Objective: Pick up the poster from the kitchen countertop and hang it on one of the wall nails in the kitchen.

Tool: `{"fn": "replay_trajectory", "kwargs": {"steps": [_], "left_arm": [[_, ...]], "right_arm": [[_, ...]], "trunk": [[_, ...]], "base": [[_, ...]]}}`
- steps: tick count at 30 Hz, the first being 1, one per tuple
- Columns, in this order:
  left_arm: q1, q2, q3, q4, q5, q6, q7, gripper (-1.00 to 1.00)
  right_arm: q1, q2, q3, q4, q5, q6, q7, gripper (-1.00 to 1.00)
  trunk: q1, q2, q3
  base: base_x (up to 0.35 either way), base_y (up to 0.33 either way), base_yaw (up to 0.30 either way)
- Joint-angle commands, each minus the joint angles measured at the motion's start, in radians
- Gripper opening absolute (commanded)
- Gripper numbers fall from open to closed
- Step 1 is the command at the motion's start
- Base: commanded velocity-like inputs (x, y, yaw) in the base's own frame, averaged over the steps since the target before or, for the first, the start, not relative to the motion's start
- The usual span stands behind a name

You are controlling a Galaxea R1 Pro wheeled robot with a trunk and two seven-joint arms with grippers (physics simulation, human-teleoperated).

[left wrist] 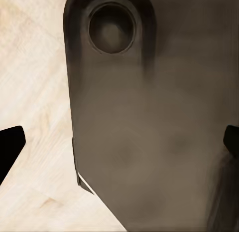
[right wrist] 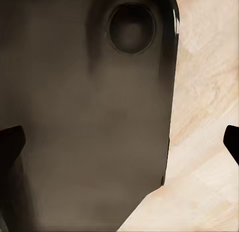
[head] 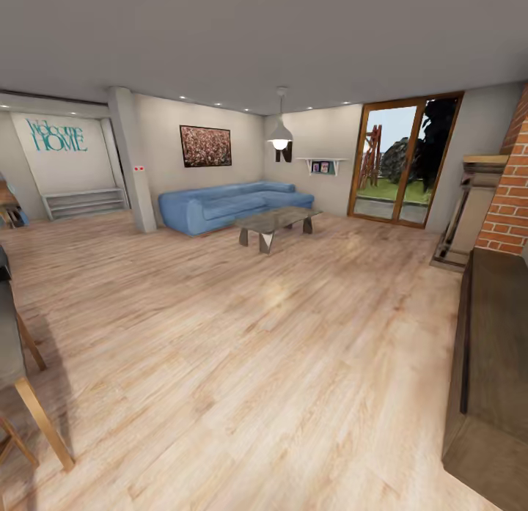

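The poster, the kitchen countertop and the wall nails are out of view; the head view looks across a living room with a light wood floor (head: 242,335). In the left wrist view my left gripper (left wrist: 119,144) is open, its dark fingertips (left wrist: 10,147) far apart at the picture's edges, nothing between them. My right gripper (right wrist: 120,142) is open too, with fingertips (right wrist: 10,142) spread wide and empty. Behind both grippers lie a dark rounded part of my own body (left wrist: 149,117) and wood floor.
A blue sofa (head: 227,204) and a grey coffee table (head: 275,221) stand at the far middle, with a wide reddish landscape picture (head: 205,145) above. A pillar (head: 136,159) rises at the left. A dark cabinet (head: 491,364) and brick fireplace (head: 510,196) are at the right, wooden stool legs (head: 29,394) at the near left.
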Motion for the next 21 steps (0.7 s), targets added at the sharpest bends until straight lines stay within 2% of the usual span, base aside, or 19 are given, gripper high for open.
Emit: {"fn": "replay_trajectory", "kwargs": {"steps": [1, 5, 9, 21], "left_arm": [[0.006, -0.006, 0.005, -0.006, -0.003, -0.006, -0.002, 1.0], [0.028, -0.028, 0.001, -0.028, -0.002, -0.028, -0.003, 1.0], [0.049, -0.029, 0.001, -0.05, -0.002, -0.044, -0.003, 1.0], [0.049, -0.029, 0.001, -0.117, -0.002, -0.044, -0.003, 1.0]], "right_arm": [[-0.006, -0.006, -0.003, -0.006, 0.0, -0.006, -0.002, 1.0], [-0.029, -0.006, -0.001, -0.029, 0.002, -0.01, -0.001, 1.0], [-0.052, -0.006, -0.001, -0.051, 0.002, -0.01, -0.001, 1.0], [-0.119, -0.006, -0.001, -0.12, 0.002, -0.01, -0.001, 1.0]], "trunk": [[0.0, 0.0, 0.0], [0.0, 0.0, 0.0], [0.0, 0.0, 0.0], [0.0, 0.0, 0.0]], "base": [[0.0, 0.0, 0.0], [0.0, 0.0, 0.0], [0.0, 0.0, 0.0], [0.0, 0.0, 0.0]]}}
